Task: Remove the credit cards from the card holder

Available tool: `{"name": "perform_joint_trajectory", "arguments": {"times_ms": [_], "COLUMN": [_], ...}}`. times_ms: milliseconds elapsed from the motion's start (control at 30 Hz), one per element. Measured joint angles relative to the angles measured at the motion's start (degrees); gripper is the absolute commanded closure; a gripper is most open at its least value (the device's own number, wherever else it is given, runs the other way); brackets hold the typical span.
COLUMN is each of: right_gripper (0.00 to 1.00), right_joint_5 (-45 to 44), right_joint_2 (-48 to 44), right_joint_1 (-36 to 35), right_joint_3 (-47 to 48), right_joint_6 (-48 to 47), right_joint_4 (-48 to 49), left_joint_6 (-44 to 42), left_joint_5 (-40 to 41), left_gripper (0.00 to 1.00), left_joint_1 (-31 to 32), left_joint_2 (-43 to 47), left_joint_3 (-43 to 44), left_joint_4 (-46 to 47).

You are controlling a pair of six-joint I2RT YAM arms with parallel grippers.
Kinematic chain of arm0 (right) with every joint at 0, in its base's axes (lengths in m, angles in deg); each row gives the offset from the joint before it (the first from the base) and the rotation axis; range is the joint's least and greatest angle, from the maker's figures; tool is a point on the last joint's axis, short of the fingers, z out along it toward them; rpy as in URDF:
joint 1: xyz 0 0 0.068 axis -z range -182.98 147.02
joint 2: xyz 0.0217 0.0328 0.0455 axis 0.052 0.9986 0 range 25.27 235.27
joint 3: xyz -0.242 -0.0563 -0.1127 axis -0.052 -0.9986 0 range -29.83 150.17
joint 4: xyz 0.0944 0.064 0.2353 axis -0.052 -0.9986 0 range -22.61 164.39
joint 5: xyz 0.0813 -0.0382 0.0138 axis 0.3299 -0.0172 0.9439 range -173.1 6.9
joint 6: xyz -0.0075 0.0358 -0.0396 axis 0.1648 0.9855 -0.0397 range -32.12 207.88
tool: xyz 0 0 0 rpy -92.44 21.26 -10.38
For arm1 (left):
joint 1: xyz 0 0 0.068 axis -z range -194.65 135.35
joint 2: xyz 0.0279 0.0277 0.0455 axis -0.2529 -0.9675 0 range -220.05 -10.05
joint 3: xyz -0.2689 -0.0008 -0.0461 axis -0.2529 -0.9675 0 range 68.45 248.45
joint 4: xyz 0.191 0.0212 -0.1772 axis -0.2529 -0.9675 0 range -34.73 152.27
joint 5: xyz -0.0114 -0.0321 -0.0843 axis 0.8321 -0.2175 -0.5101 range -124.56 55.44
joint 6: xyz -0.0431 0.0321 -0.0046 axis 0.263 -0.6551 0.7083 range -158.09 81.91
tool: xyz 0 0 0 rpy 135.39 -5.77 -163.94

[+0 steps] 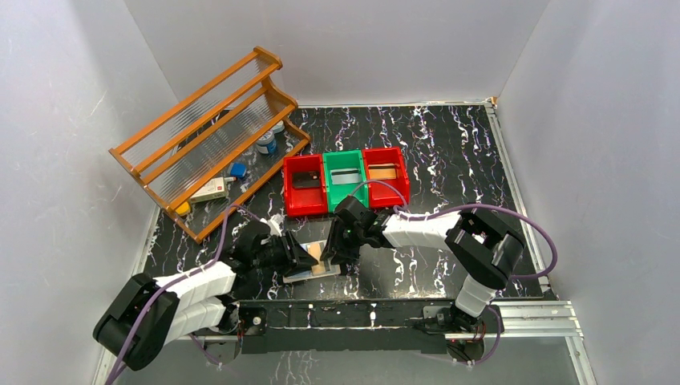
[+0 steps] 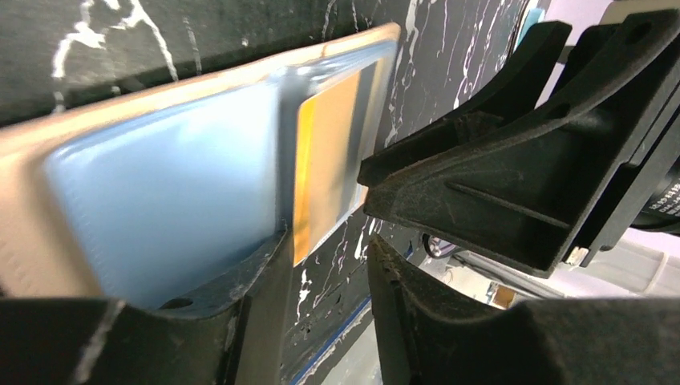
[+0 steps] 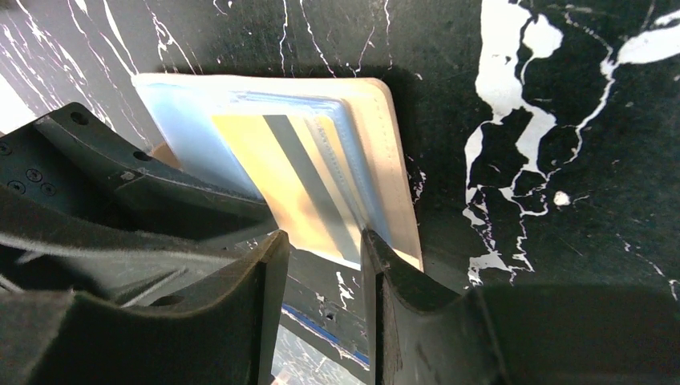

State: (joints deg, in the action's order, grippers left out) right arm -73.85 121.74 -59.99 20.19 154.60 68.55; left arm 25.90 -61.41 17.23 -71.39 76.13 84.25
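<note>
On my left, the left end effector is sitting low at the near end of the open card holder. Its fingers are standing apart with bare desk showing through the gap, and one finger is pressing against the pale blue sleeve. I am worrying about that contact. If this side is bearing on the glossy plastic rather than pinning the tan cover, the whole holder is likely to slide when the card gets pulled, and it is lying close to the near edge of the desk.

In the middle, the orange-gold card, dark stripe showing, is poking partly out of its sleeve toward both end effectors. It is looking tightly sleeved, so I am expecting drag.

On the right, the right end effector is hovering with its fingers apart, straddling the card's exposed corner and gripping nothing that I can see. If I am closing there, I am risking catching the sleeve lip along with the card, or nipping only the corner and letting it slip free. The two end effectors are also working very near each other, so a careless approach is inviting a knock. The bins are waiting well behind the holder.
</note>
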Motion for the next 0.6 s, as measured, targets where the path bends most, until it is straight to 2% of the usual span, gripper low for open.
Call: {"name": "perform_joint_trajectory", "arguments": {"times_ms": [267, 433, 600], "right_gripper": [0.52, 0.52, 0.52], "right_joint_5": [0.0, 0.0, 0.1], "right_joint_2": [0.0, 0.0, 0.0], "right_joint_1": [0.0, 0.0, 0.0], "right_joint_3": [-0.2, -0.2, -0.3], "right_joint_6": [0.4, 0.4, 0.4], "right_joint_4": [0.6, 0.7, 0.9], "left_joint_6": [-11.5, -12.6, -11.0], "left_joint_5": [-0.9, -1.0, -1.0], "left_gripper": [0.59, 0.60, 0.64], "left_joint_1": [0.2, 0.2, 0.1], "left_joint_2": [0.0, -0.8, -2.0], "left_joint_3": [7.6, 7.5, 4.3], "left_joint_4": [-11.2, -10.5, -5.1]}}
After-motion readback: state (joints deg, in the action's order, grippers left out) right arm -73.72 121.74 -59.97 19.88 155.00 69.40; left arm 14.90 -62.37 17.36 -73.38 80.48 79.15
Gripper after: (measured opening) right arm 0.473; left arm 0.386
